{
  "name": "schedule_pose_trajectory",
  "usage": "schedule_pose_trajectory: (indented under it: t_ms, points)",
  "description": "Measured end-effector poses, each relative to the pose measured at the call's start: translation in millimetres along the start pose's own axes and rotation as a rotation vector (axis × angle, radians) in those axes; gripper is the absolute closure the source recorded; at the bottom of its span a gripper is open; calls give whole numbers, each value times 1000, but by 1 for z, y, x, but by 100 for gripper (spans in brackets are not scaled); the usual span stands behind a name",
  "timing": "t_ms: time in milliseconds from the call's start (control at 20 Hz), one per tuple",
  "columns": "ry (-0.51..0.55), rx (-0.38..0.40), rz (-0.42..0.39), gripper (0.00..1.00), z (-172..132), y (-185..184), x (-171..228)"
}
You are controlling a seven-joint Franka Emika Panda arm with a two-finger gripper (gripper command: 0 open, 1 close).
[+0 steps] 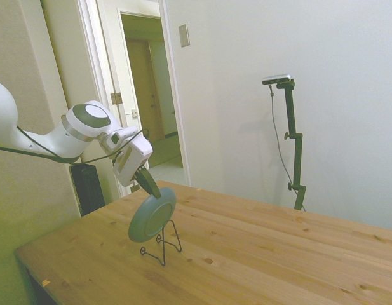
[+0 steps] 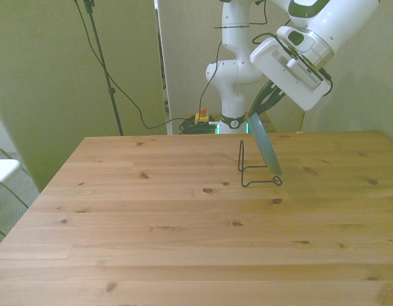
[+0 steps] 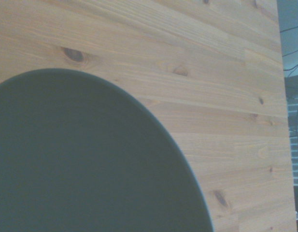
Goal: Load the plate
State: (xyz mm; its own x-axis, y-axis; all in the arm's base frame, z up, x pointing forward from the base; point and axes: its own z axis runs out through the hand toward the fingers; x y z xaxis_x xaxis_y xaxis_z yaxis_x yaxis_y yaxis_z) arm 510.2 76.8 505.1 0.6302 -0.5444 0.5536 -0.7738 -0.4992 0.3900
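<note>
- The plate (image 1: 152,215) is held on edge and tilted, its top rim pinched in the jaws and its lower part down at the wire stand (image 1: 162,244) on the bench (image 1: 259,254). Holding it by the top rim leaves the bottom edge free to drop into the stand.
- The gripper (image 1: 147,183) is angled downward from the white arm (image 1: 68,130); its dark jaws are clamped on the plate's upper rim, one on each face.
- In the front view the plate (image 2: 265,145) shows nearly edge-on, leaning toward the front view's left, with its lower edge close to the base loop of the stand (image 2: 257,169). Whether it already rests on the wire cannot be told.
- The tilt seems meant to match the lean the stand's upright will give the plate once seated.
- From the wrist camera the plate's face (image 3: 86,159) fills the lower left of the picture, directly below the jaws, with bare wood beyond it.
- Judged from this, loading is nearly done; seating and letting go remain.
</note>
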Motion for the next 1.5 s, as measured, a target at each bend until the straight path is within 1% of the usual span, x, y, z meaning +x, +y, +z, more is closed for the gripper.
schedule_pose_trajectory:
  t_ms: [250, 450, 600, 850, 1150, 1300, 1500]
  points:
    - [36, -20, -4, 100, 5, -10, -6]
    - [42, -30, -9, 100, 10, -10, -10]
    - [51, -28, -4, 100, 5, -11, -12]
    - [122, -27, 8, 100, -11, -16, -21]
    - [174, -69, 35, 100, -33, -20, -43]
    - [199, -84, 45, 100, -32, -21, -45]
    - [209, -106, 53, 100, -23, -21, -40]
